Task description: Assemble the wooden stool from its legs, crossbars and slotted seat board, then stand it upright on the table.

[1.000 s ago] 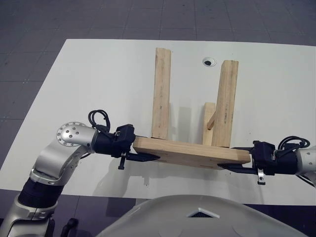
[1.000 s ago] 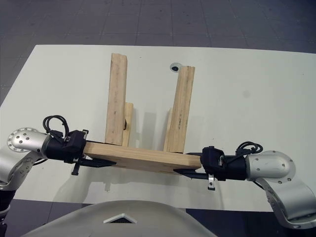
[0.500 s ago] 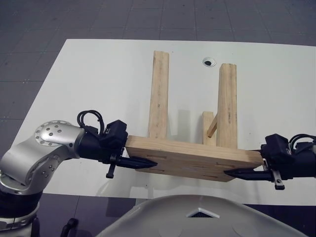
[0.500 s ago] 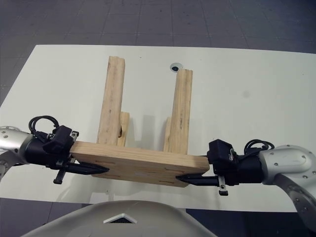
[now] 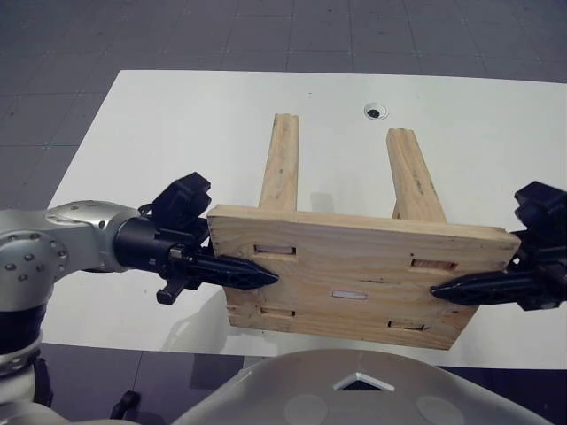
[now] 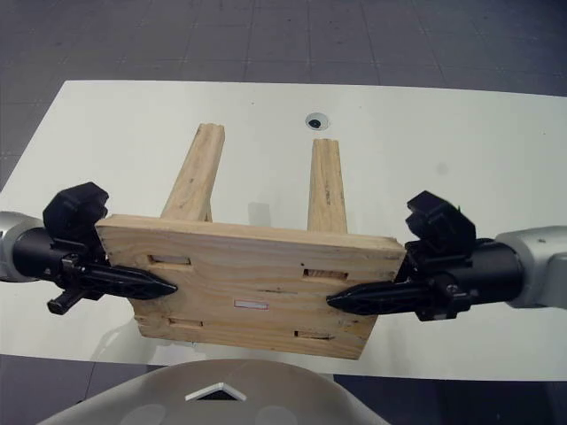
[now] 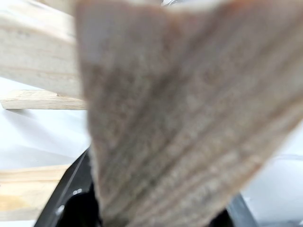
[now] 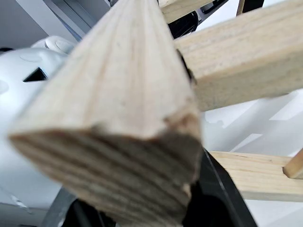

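Observation:
The wooden stool is in one piece and held off the table (image 5: 159, 133). Its slotted seat board (image 5: 354, 288) is tilted with its top face toward me, and two legs (image 5: 280, 164) (image 5: 413, 177) point away over the table. My left gripper (image 5: 257, 276) is shut on the board's left end, one black finger lying across the top face. My right gripper (image 5: 452, 289) is shut on the right end in the same way. The left wrist view shows the board's end grain (image 7: 180, 104) close up, and the right wrist view shows the other end (image 8: 123, 123) and a leg (image 8: 246, 61).
A small round cable hole (image 5: 376, 112) sits near the white table's far edge, beyond the legs. Bare tabletop lies on both sides of the stool. Dark tiled floor surrounds the table.
Both grippers have lifted and rotated the stool. The seat board turned from edge-on to face-on toward me, and the legs swung lower, toward me.

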Controlling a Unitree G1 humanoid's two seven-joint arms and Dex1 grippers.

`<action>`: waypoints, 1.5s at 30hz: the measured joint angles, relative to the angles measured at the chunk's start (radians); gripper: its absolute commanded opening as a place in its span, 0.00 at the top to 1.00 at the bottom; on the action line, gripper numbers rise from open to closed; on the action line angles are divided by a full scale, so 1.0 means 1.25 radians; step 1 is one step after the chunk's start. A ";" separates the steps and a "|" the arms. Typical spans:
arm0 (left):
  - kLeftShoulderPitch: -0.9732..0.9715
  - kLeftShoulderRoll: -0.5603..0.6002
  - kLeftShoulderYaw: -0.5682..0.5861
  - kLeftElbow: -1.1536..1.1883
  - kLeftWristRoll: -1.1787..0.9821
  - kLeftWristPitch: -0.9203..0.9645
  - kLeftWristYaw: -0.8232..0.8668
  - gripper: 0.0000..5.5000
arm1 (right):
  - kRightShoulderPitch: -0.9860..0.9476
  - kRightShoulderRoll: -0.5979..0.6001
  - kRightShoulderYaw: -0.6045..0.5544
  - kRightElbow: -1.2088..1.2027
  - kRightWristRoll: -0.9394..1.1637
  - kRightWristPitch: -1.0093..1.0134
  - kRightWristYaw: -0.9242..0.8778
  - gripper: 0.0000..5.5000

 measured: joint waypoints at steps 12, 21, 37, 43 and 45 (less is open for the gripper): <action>-0.271 0.004 -0.184 0.229 -0.152 0.133 0.078 0.75 | -0.381 -0.020 0.318 0.249 0.143 0.169 -0.048 0.75; -0.441 -0.051 -0.291 0.429 -0.187 0.243 0.092 0.75 | -0.667 0.109 0.538 0.553 0.159 0.379 -0.055 0.75; -0.591 -0.239 -0.461 0.818 0.062 0.378 -0.192 0.47 | -0.815 0.299 0.806 0.970 0.042 0.430 0.153 0.55; -0.585 -0.254 -0.446 0.817 0.193 0.379 -0.281 0.27 | -0.815 0.296 0.815 0.957 -0.052 0.430 0.221 0.31; -0.583 -0.254 -0.446 0.820 0.230 0.379 -0.311 0.20 | -0.815 0.284 0.816 0.954 -0.087 0.430 0.241 0.23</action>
